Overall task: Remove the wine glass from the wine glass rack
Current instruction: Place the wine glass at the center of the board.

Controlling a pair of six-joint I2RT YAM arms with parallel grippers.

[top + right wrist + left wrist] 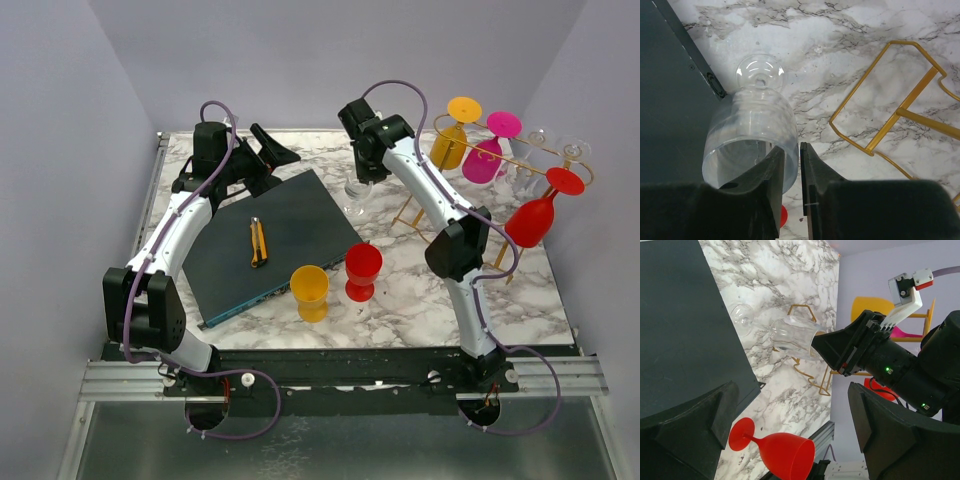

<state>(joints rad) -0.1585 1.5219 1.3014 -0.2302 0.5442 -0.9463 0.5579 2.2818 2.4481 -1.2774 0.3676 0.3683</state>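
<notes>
My right gripper [362, 182] is shut on the rim of a clear wine glass [357, 197], with one finger inside the bowl and one outside [752, 130]. The glass is off the rack and tilted. Its foot is close over the marble by the dark mat's edge; I cannot tell if it touches. The gold wire wine glass rack [407, 213] stands at the back right, its leg right of the glass [890, 125]. My left gripper [275, 155] is open and empty above the mat's far corner. It looks at the held glass [790, 335].
Orange [455, 135], magenta [488, 152], red [533, 217] and clear glasses hang on the rack. An orange glass [310, 291] and a red glass [362, 271] stand on the marble at the front. A utility knife [258, 241] lies on the dark mat [290, 215].
</notes>
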